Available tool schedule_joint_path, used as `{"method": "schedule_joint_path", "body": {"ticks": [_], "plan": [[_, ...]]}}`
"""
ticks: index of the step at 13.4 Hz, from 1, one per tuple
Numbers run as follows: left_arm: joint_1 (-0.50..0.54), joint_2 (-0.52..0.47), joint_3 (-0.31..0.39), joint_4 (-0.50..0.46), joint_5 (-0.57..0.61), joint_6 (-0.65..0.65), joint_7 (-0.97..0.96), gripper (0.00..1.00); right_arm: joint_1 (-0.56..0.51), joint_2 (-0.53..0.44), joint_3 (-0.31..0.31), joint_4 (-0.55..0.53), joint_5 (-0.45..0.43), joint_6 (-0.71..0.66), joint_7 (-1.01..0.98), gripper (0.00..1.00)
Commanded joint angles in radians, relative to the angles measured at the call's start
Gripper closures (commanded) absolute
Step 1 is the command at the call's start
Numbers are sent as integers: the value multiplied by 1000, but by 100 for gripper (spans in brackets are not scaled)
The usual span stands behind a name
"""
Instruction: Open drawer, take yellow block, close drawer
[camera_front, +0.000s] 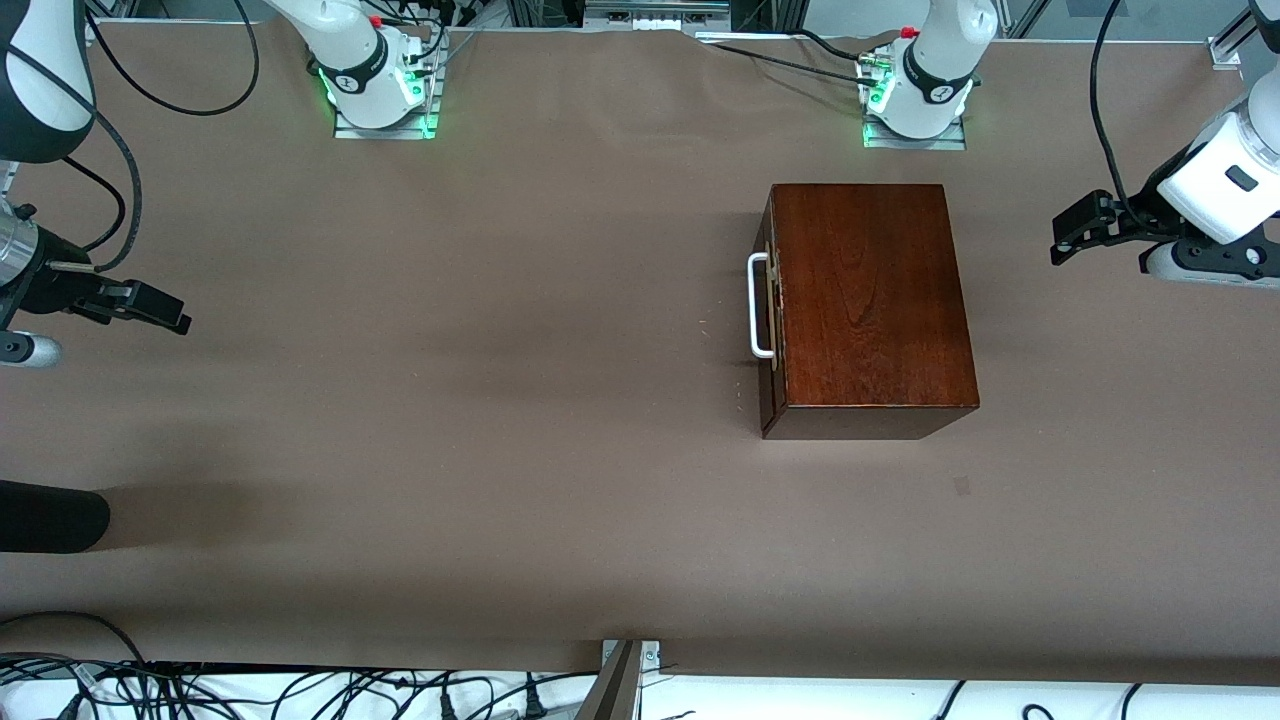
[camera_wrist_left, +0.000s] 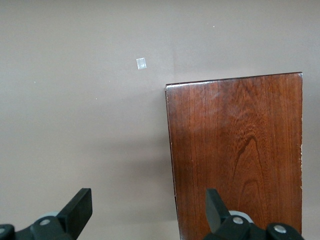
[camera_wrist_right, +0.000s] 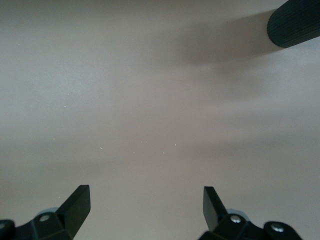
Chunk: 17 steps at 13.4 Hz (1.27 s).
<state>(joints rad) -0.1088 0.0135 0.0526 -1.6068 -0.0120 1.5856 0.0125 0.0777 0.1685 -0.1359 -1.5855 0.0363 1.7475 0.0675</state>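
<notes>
In the front view, the wooden box (camera_front: 868, 305) stands on the brown bench (camera_front: 450, 400) toward my left arm's end, and the drawer (camera_front: 769, 305) is fully pushed in, its white loop handle (camera_front: 757, 305) facing my right arm's end of the bench. My left jaws (camera_front: 1072, 232) hang in the air at the edge of the bench near my left arm's end, beside the box and apart from it; my right jaws (camera_front: 160, 308) hang over the bare bench at the other end, well apart from the box. In the left wrist view, my left jaws (camera_wrist_left: 149, 206) are spread wide with nothing between them, and under them I see most of the box top (camera_wrist_left: 237, 155) and a small pale mark (camera_wrist_left: 141, 63) on the bench. In the right wrist view, my right jaws (camera_wrist_right: 146, 204) are also spread and empty, only bench below, and a dark cylinder (camera_wrist_right: 295, 22) lies at the corner. The yellow block I see nowhere; I judge it is inside the shut drawer. So nothing of the task is done yet: opening, taking and closing are all left.
</notes>
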Motion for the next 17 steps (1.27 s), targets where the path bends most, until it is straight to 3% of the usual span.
{"method": "schedule_joint_path", "body": {"ticks": [1, 17], "plan": [[6, 0, -10, 11, 17, -13, -5, 0, -3, 0, -2, 5, 20, -9, -18, 0], [1, 13, -16, 14, 7, -13, -12, 0, -3, 2, -2, 5, 20, -11, -17, 0]]}}
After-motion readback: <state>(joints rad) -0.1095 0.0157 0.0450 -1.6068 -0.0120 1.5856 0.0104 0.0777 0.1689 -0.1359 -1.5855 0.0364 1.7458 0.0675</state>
